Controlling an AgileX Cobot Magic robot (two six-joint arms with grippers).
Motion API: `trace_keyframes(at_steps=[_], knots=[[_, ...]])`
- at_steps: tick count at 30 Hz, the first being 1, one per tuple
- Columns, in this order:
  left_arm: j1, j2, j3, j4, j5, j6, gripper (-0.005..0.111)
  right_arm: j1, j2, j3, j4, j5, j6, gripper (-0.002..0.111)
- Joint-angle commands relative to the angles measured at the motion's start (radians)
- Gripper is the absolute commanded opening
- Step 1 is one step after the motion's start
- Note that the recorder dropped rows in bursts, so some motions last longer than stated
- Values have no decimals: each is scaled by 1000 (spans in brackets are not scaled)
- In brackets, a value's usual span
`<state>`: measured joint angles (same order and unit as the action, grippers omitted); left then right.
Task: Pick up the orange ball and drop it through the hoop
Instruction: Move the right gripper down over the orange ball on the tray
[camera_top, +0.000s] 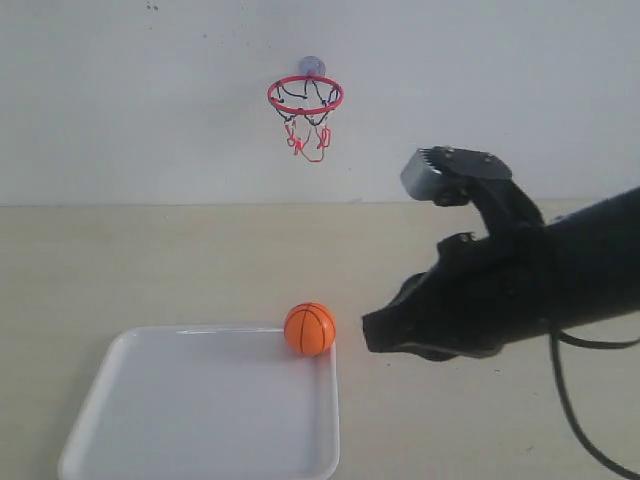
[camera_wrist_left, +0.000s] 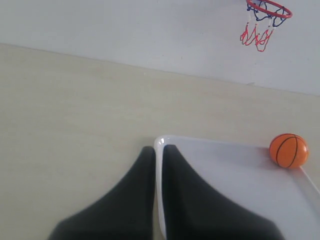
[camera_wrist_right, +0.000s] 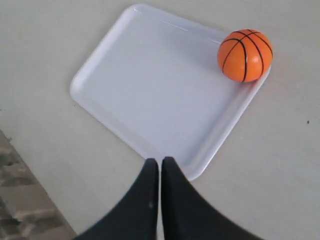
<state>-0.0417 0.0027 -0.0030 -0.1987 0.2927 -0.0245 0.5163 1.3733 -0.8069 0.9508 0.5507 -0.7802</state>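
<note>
2 narrow, empty grips: left pincer (camera_wrist_left: 159, 149), right pincer (camera_wrist_right: 160, 161). The right should spread wide before straddling the orange ball (camera_wrist_right: 245, 55), in the tray (camera_wrist_right: 150, 90) corner facing the bench's (camera_top: 150, 270) far edge.

The orange ball (camera_top: 309, 329) (camera_wrist_left: 288, 150) (camera_wrist_right: 245, 55) is a small, smooth mini basketball with thin black seam lines. It rests in the far right corner of a white tray (camera_top: 200, 420), touching its rim, about midway across the desk (camera_top: 150, 270) and nearer its front edge than its back. The hoop (camera_top: 305, 95) (camera_wrist_left: 267, 7) hangs on the wall (camera_top: 120, 100) well above the desk's back edge, roughly over the ball. It has a level red ring, a sparse black-and-red string net hanging slack, and a bluish suction cup behind.
</note>
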Motion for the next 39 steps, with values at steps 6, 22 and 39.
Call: trace_keyframes(at_steps=[6,22,39], knots=[[2,-3,3,5,2,-6,4,12,347,-313,-107,74,140,66],[2,-3,3,5,2,-6,4,31,649,-571,-293,-40,238,69],[2,-3,3,5,2,-6,4,76,742,-581,-378,-106,286,69]])
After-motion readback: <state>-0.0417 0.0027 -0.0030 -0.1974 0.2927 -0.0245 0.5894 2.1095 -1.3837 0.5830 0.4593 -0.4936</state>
